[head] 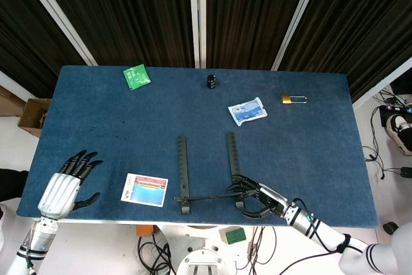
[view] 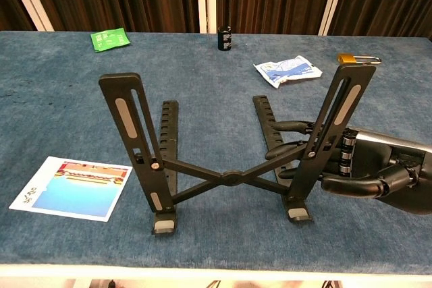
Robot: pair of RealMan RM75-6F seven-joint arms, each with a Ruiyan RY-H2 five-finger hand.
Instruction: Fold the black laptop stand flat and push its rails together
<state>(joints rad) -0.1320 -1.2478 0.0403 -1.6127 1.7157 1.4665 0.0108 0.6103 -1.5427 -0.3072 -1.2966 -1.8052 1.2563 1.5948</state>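
Note:
The black laptop stand (view: pixel 226 179) stands unfolded near the table's front edge. Its two support arms are raised, the left arm (view: pixel 131 136) and the right arm (view: pixel 332 126), joined by a crossed brace. The notched rails (head: pixel 182 165) lie flat on the cloth, spread apart. My right hand (view: pixel 364 170) grips the right support arm low down, with the fingers (view: pixel 290 126) behind it and the thumb in front. In the head view the right hand (head: pixel 259 198) sits at the stand's right foot. My left hand (head: pixel 64 188) hovers open at the front left edge, holding nothing.
A colourful card (view: pixel 71 187) lies left of the stand. Further back are a green packet (view: pixel 109 38), a small black cylinder (view: pixel 225 38), a white and blue pouch (view: pixel 287 70) and a brass padlock (view: pixel 356 59). The blue table (head: pixel 96 127) ends just in front of the stand.

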